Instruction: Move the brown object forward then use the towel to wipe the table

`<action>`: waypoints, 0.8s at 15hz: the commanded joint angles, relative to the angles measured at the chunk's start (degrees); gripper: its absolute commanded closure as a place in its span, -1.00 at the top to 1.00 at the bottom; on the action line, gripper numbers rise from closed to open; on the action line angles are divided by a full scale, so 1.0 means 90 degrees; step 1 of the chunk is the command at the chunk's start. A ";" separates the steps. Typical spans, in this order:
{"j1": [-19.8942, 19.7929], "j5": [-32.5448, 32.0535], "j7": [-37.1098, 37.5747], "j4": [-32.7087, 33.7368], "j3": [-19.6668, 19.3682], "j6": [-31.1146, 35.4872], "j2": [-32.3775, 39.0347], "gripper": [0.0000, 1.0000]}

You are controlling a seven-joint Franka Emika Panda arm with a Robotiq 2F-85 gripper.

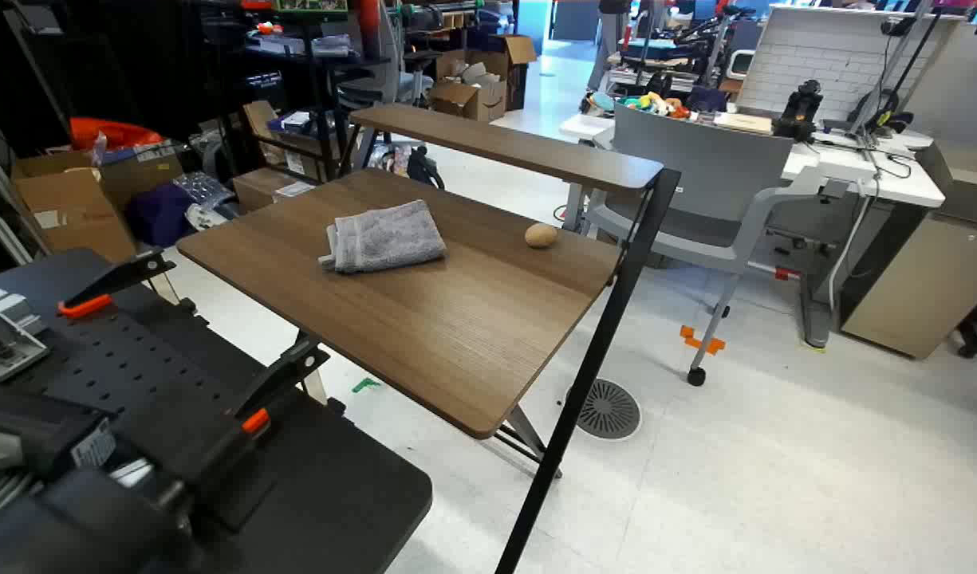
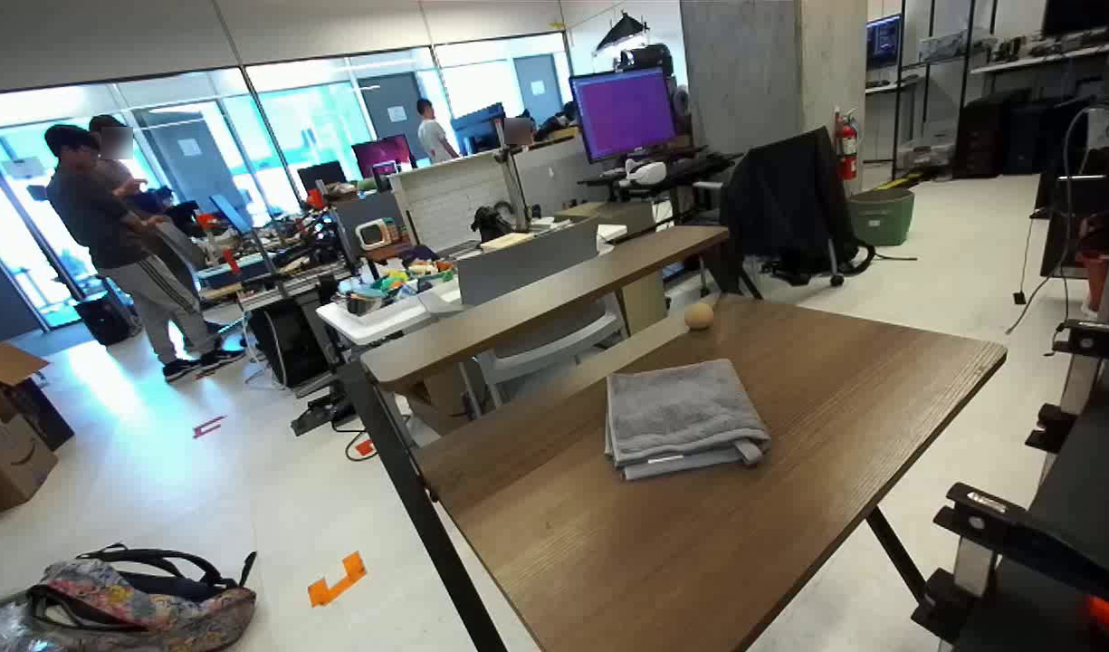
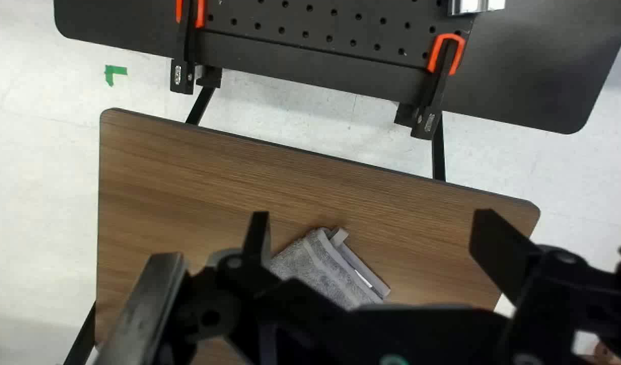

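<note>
One raised shelf [image 1: 504, 143] edges the desk [image 1: 448, 335] near the ball [image 1: 541, 235], a chair [image 1: 707, 179] behind. In the wrist view, empty, wide-spread fingers [image 3: 498, 248] partly hide the towel [image 3: 328, 268].

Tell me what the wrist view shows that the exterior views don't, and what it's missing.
Only in the wrist view: the tool, jaws apart, hiding part of the grey towel.
Only in the exterior views, both of them: the brown ball, on the table towards the raised shelf, and the grey chair beyond.
Shared by all three: the folded grey towel lying on the table, and the clamps on the black bench alongside.
</note>
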 commanded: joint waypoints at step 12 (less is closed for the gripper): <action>-0.0109 -0.0019 0.0555 -0.0007 -0.0057 0.0546 0.0214 1.00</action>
